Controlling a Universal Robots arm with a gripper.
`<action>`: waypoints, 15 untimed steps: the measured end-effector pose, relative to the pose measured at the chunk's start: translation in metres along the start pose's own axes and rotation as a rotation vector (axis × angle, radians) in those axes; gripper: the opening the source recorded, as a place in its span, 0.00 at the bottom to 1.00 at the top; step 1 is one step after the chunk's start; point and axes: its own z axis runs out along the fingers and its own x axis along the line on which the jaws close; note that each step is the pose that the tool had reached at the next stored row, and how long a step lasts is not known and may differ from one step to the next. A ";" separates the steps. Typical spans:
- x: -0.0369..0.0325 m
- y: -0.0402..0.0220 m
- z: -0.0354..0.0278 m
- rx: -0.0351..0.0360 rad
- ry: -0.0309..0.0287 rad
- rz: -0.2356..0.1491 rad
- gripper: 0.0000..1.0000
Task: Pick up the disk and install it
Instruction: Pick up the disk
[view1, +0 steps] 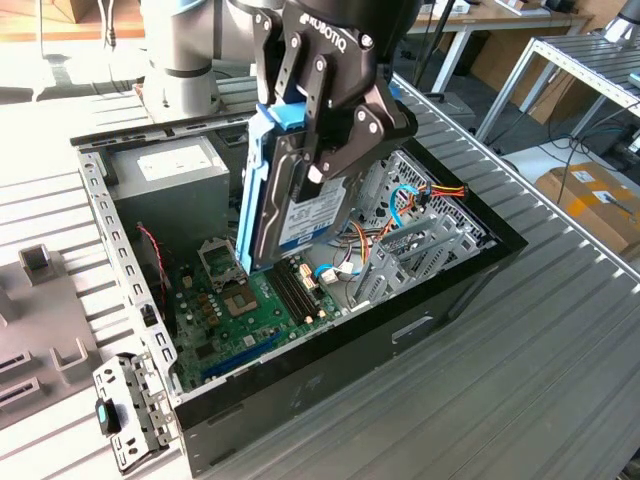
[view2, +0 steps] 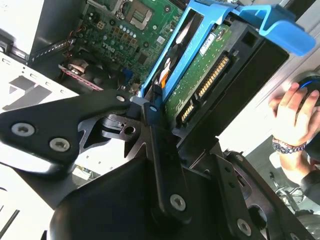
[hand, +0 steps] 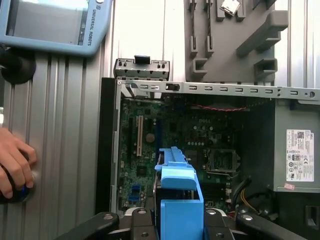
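1. Silver-metal rectangular hard disk with white label (view1: 305, 222), seated in a blue plastic bracket (view1: 250, 190), hangs upright above the open black computer case (view1: 330, 385).
2. We find the black end effector (view1: 300, 150) clamped across disk and bracket.
3. We judge it dense, rigid, shock-sensitive: grip bracket and metal edges, sparing its green circuit board (view2: 200, 80).
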 end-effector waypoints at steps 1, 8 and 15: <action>0.0003 -0.0027 -0.0001 -0.0001 0.0000 0.000 0.36; 0.0025 -0.0188 -0.0007 -0.0003 -0.0001 0.000 0.36; 0.0044 -0.0300 -0.0012 -0.0005 0.0001 0.000 0.36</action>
